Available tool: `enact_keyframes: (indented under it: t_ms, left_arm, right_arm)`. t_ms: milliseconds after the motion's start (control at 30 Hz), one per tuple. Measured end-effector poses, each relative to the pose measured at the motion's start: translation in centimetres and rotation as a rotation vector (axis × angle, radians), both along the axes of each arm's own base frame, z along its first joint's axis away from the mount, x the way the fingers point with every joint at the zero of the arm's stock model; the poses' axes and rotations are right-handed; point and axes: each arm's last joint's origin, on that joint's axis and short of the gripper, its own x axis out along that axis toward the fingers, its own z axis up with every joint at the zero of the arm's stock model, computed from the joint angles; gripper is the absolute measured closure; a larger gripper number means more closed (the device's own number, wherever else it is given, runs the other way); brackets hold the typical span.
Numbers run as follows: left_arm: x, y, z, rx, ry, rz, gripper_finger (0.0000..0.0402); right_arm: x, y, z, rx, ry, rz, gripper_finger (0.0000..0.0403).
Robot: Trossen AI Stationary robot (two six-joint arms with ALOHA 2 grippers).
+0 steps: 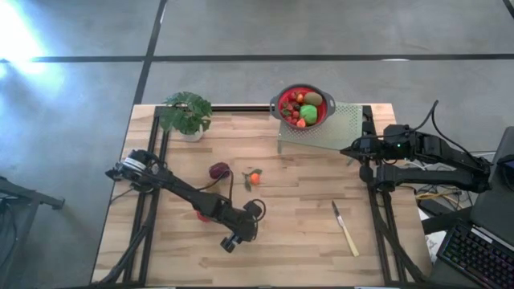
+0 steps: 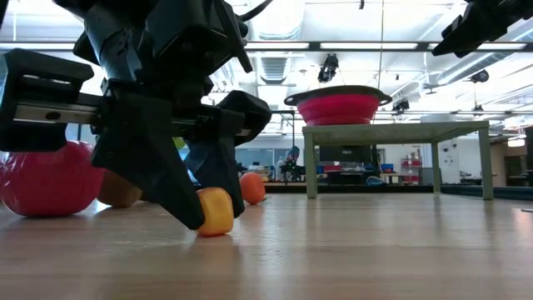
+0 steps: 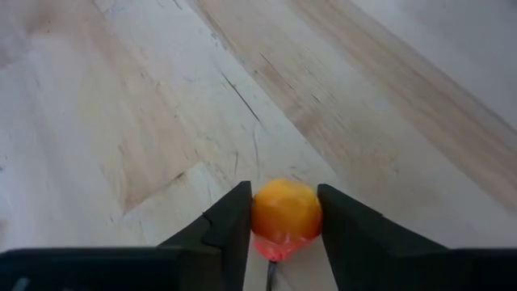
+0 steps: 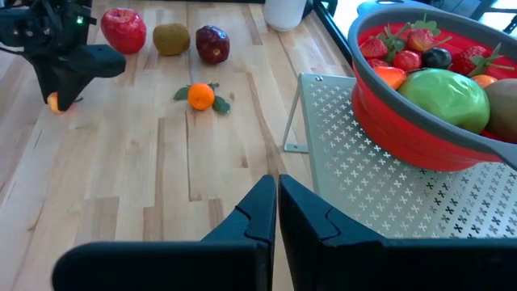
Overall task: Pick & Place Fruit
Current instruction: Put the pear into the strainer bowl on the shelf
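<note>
So, looking at the left gripper (image 3: pixel 283 217) first: sitting low on the worktop (image 1: pixel 305 201), pinching a small yellow-orange fruit (image 3: pixel 284 212) between its two dark fingers (image 3: pixel 230 226). Only narrowly spread, pressing against both sides of that fruit, with the fruit resting on the wood. Seeing the same thing from the low view: wedge-shaped black fingertips touching down beside the smooth, rounded, slightly glossy fruit (image 2: pixel 216 211).

Checking the right gripper (image 4: pixel 276 194) next: hanging off by the right edge of the worktop, fingers pressed tight together, holding nothing.

Moving on to the rest of the fruit. Spotting a red colander (image 1: pixel 301 107), round with soft-looking grey handles, perching on a perforated metal stand (image 1: pixel 341 128), pale green with little cross-shaped holes. Holding a big shiny green apple (image 4: pixel 448 97), bumpy strawberries (image 4: pixel 380 47) and a few more small pieces. Lying loose on the pale wooden planks near the left arm: a tangerine (image 4: pixel 201 96) with green leaves, a dark red fruit (image 4: pixel 212 44), a fuzzy-looking brown kiwi (image 4: pixel 170 39) and a glossy red apple (image 4: pixel 123 28), lined up just beside each other past the tangerine.

Also noticing a knife (image 1: pixel 345 229) with a pale handle lying well apart on the right, and a leafy potted plant (image 1: pixel 186 112) standing at the far left corner. Nothing blocking the stretch of worktop between the left gripper and the stand apart from the tangerine.
</note>
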Motion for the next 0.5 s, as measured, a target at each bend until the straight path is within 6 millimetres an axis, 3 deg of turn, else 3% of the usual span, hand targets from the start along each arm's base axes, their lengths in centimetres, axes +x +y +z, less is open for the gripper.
enact_keyframes:
  t_ms: [300,500]
  left_arm:
    - [0.1,0.0,0.4,-0.007,-0.021,0.002,0.028]
    - [1.2,0.3,1.6,0.028,-0.094,0.035,0.0279]
  right_arm:
    - [0.0,0.0,0.0,0.0,-0.001,0.0,0.039]
    - [0.0,0.0,0.0,0.0,0.0,0.0,0.039]
